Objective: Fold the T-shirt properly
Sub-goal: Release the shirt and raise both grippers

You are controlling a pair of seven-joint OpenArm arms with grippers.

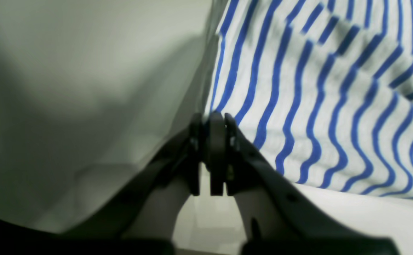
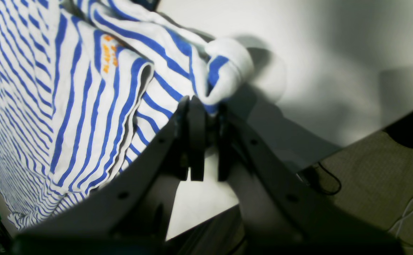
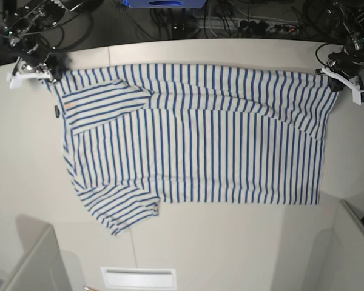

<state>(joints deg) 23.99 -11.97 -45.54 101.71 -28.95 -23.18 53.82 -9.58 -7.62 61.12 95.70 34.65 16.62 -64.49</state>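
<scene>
table [image 3: 230,242] — white | cables [image 3: 242,24] — beyond far edge

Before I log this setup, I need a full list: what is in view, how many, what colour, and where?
T-shirt: one, white with blue stripes, spread on the table, top edge pinched at both far corners.
Table: one, pale grey-white, under the shirt.
Cables: several, dark, behind the table's far edge.
Blue box: one, beyond the far edge.
Left tool: one, black, shut on the shirt's edge.
Right tool: one, black, shut on a rolled shirt corner.
</scene>
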